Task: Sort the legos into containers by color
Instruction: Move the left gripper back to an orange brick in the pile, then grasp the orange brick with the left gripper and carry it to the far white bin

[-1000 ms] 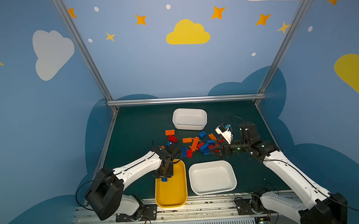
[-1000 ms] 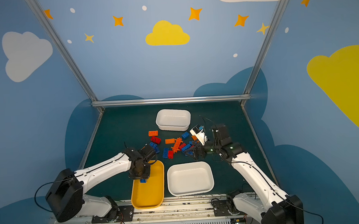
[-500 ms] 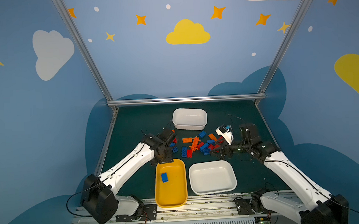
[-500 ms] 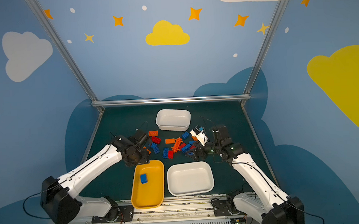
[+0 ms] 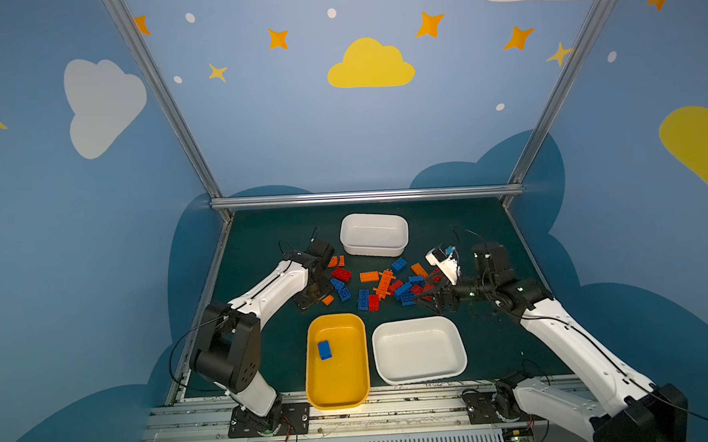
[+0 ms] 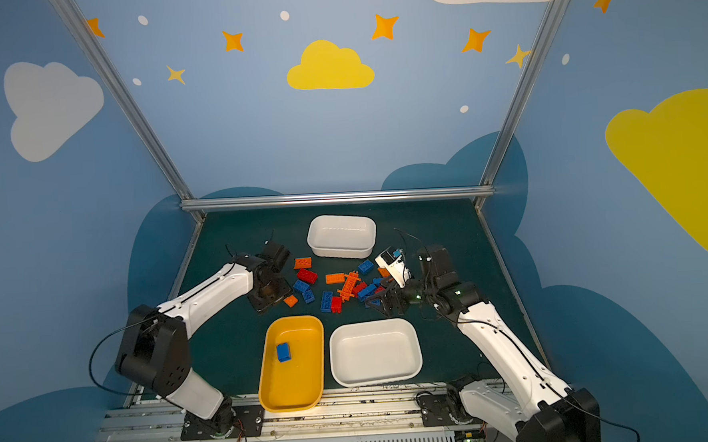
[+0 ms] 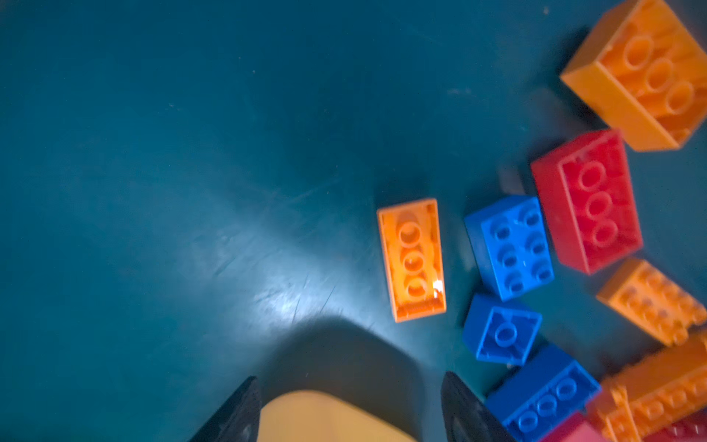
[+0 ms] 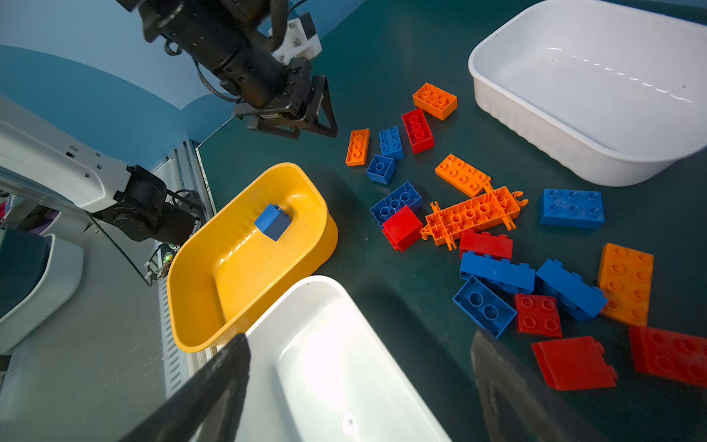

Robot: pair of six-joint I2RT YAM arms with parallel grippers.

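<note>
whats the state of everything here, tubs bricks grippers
yellow tub, holds one blue brick
wide white tub, empty
small white tub, empty
other bricks, loose on the mat, unsorted
left gripper, open, empty
right gripper, open, empty

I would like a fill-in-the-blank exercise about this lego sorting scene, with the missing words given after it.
The yellow tub holds one ____ brick.
The wide white tub and the deeper white tub are both ____.
The long cross-shaped piece is ____ in colour.
Missing words: blue; empty; orange.
</note>
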